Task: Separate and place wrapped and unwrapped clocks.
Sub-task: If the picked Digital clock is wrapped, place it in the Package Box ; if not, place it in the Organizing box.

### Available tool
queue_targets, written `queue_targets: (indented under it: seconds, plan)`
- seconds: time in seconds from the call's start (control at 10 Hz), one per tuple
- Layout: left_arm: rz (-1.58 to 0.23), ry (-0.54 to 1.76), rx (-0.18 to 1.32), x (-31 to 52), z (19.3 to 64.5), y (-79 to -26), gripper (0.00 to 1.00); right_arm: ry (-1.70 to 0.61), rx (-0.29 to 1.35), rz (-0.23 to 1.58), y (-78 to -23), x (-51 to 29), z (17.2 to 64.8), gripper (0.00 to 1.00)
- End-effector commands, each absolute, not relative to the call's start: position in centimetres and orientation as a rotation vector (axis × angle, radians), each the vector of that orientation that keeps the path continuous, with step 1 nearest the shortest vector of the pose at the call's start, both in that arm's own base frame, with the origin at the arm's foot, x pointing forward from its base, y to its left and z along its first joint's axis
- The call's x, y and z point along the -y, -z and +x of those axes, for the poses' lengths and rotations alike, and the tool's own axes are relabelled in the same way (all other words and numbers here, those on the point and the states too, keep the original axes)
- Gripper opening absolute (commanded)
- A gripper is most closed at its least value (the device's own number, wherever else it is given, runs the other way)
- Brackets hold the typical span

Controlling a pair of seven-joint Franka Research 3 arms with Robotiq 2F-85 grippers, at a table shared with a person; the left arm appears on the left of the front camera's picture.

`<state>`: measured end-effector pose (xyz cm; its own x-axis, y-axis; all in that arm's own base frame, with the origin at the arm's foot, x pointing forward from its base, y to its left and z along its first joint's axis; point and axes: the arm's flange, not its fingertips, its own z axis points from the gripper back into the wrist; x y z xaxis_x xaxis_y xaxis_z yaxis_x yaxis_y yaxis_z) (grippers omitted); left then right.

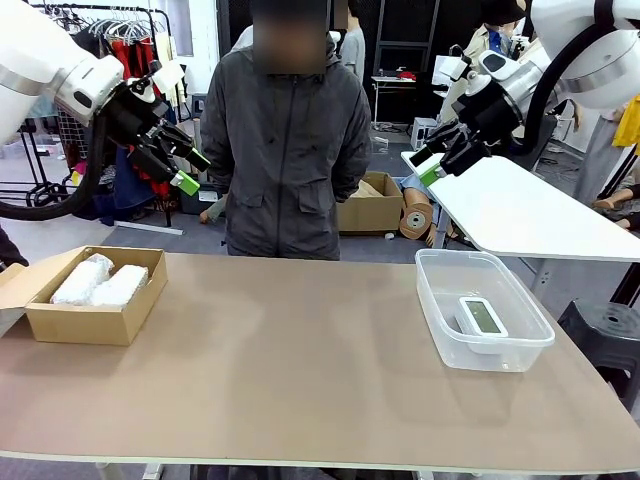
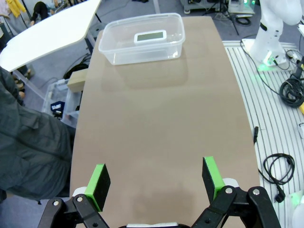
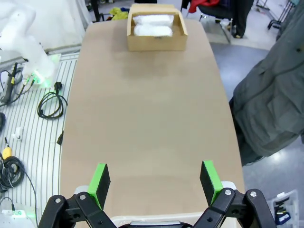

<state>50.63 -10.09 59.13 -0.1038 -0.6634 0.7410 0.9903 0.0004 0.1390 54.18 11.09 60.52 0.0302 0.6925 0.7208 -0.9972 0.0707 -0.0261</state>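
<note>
Two wrapped clocks [image 1: 100, 283] [image 3: 153, 25], lumpy bundles in white plastic, lie side by side in a cardboard box [image 1: 60, 325] [image 3: 155, 43] at the table's left. The bare white clock [image 1: 483, 318] [image 2: 150, 36] with its grey-green screen lies in a clear plastic tub [image 1: 441, 335] [image 2: 142, 54] at the right. My left gripper [image 1: 186, 172] [image 2: 155, 183] hangs open high above the table's left side, holding nothing. My right gripper [image 1: 425, 165] [image 3: 155, 180] is likewise open and raised above the right side.
A person in a dark grey jacket [image 1: 285, 150] stands at the far edge, hands behind the back. A white side table [image 1: 520, 215] stands at the back right. Cables [image 3: 52, 104] lie on the floor beside the tan table [image 1: 300, 350].
</note>
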Motion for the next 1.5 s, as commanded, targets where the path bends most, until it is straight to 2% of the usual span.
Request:
queue_targets:
  seconds: [0.0,1.4]
  plan:
    - [-0.549,1.533,0.761,9.95,50.53,-59.13,1.0,-1.427,0.67,0.58,-60.62,-11.19,54.15,1.0]
    - [-0.549,1.533,0.761,9.95,50.53,-59.13,1.0,-1.427,0.67,0.58,-60.62,-11.19,54.15,1.0]
